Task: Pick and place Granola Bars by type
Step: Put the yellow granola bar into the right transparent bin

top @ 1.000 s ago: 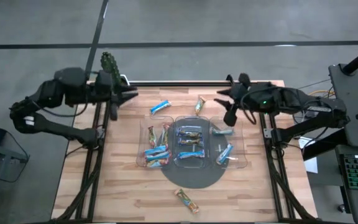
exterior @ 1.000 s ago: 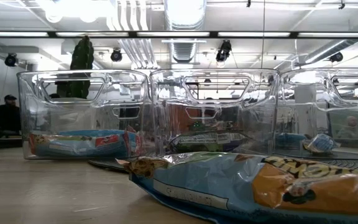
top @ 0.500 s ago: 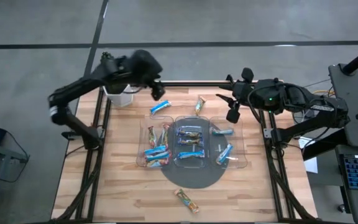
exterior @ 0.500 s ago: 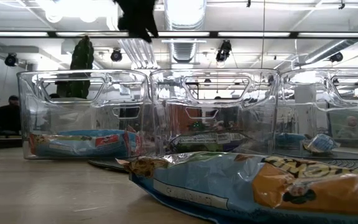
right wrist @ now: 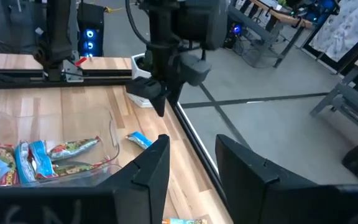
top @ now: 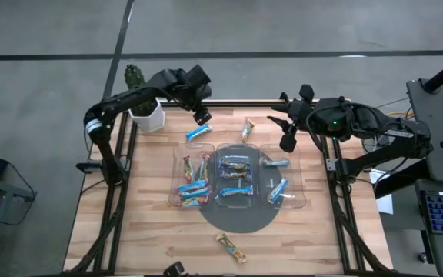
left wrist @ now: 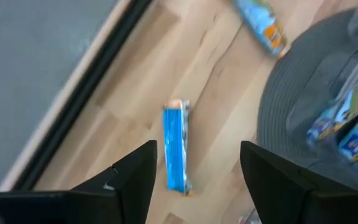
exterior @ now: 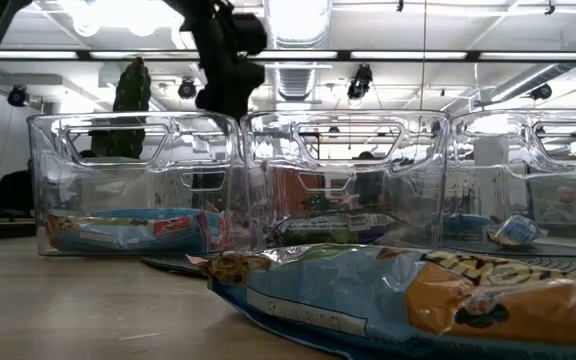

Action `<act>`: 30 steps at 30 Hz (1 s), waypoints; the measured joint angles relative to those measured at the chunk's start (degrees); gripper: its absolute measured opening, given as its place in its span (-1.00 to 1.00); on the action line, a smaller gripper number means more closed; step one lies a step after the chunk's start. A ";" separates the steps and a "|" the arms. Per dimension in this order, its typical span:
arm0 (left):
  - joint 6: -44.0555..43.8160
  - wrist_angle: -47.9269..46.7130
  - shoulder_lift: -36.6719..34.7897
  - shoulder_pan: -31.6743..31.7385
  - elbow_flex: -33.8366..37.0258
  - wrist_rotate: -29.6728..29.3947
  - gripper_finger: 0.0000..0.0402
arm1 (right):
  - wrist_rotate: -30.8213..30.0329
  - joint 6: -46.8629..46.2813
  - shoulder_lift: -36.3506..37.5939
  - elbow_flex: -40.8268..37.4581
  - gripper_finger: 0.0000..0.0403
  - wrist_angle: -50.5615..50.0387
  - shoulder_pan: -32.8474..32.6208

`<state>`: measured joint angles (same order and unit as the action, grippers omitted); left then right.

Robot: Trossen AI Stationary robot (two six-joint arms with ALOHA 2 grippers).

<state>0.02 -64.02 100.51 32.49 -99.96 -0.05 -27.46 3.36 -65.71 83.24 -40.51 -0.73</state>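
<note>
**L claw part-open over loose blue bar at far edge; tray part-sorted**

Going by the high view, near edge to far.

Near edge: one multicoloured bar [top: 231, 247] lies alone on the wood table [top: 129, 231], well apart from the rest. In the low view it fills the foreground [exterior: 408, 295], w/ blue and gold wrapper.

Mid table: clear tray [top: 304, 201] sits partly on a dark round mat [top: 241, 221], three compartments side by side. Left compartment holds mixed bars [top: 193, 183], blue plus red/green ones. Middle compartment holds darker bars [top: 235, 175], stacked. Right compartment holds blue bars [top: 278, 178], two, lying loose.

Beyond tray: a loose blue bar [top: 198, 132] lies on bare wood just past the left compartment; a gold-ish bar [top: 247, 128] lies near it, past the middle compartment, apart from both.

Far edge: left gripper [top: 201, 118] hovers just above the blue bar, pointing down, fingers part-open, nothing in them. Left wrist view shows the bar [left wrist: 177, 148] between the two dark fingers [left wrist: 132, 177], not touched. White cup w/ a green plant [top: 146, 114] stands at the far-left corner.

Right gripper [top: 284, 132] hangs off the far-right side of the tray, above the table, part-open, empty; right wrist view shows a clear gap between its fingers [right wrist: 148, 168].
</note>
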 joint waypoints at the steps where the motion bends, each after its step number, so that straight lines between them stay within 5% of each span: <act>1: -0.04 0.05 0.19 0.25 0.77 0.91 0.06 | 0.00 0.01 0.00 0.00 -0.41 0.02 0.00; 30: -0.14 23.73 2.65 2.18 29.94 5.37 0.06 | 0.00 -0.38 0.00 -0.07 -0.52 0.08 0.00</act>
<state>-0.12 -40.30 103.16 34.68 -70.02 5.32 -27.46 2.98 -65.71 83.18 -40.44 -0.73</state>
